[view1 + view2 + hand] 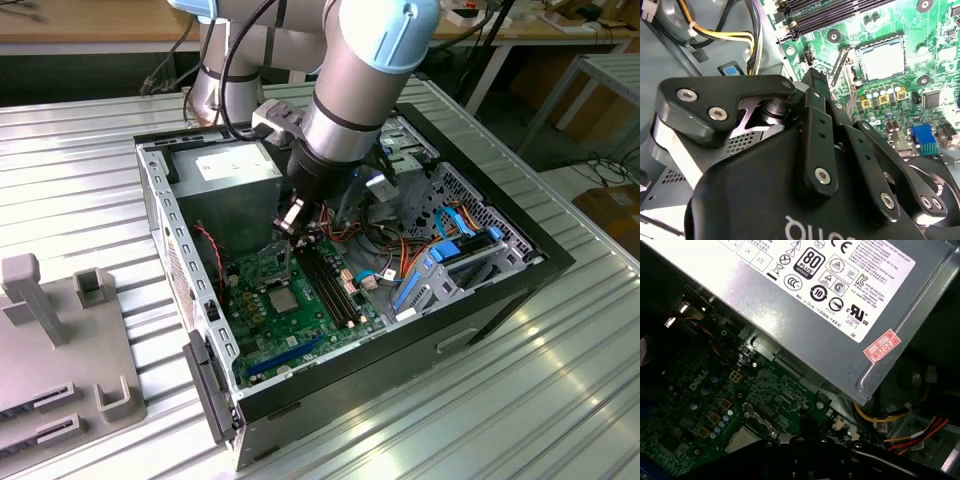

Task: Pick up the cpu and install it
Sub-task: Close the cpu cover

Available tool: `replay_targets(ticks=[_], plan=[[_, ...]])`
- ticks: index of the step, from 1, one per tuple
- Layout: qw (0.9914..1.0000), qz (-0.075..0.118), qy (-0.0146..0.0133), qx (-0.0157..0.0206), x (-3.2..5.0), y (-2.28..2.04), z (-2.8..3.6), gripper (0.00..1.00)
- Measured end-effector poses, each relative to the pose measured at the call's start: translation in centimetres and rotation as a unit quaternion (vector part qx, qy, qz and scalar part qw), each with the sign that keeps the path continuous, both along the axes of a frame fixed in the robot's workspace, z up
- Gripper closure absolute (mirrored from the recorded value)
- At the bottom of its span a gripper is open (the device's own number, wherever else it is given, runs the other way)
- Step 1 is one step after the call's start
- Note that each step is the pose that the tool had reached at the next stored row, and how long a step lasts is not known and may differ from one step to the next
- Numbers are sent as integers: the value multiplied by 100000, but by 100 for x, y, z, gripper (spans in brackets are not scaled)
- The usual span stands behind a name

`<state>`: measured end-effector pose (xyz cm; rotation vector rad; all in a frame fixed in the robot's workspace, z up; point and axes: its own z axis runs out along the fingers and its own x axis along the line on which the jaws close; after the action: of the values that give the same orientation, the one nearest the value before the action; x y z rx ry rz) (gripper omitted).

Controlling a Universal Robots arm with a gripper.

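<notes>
Gripper (291, 218) above green motherboard (300, 320), fingers (815, 85) closed together, holding nothing. Cpu (882, 59) seated in socket; upright silver frame (274, 262) and memory slots (325, 282) nearby.

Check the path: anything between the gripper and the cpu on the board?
Yes, the raised socket frame. In the second wrist view the gripper hangs above the green motherboard, and the cpu lies flat in its socket, top fully exposed. The raised silver socket frame stands beside the cpu, towards the gripper, not over it.
</notes>
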<state>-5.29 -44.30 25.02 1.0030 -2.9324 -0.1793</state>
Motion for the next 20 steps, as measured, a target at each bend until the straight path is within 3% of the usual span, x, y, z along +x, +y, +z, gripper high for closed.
replay_targets(ticks=[1,11,13,20], plan=[[99991,1351,4,-9,0,-1,5,89],[99990,1411,-2,-3,2,0,5,89],[99970,2457,-27,-5,3,0,5,89],[99925,3844,-535,-15,3,0,48,89]])
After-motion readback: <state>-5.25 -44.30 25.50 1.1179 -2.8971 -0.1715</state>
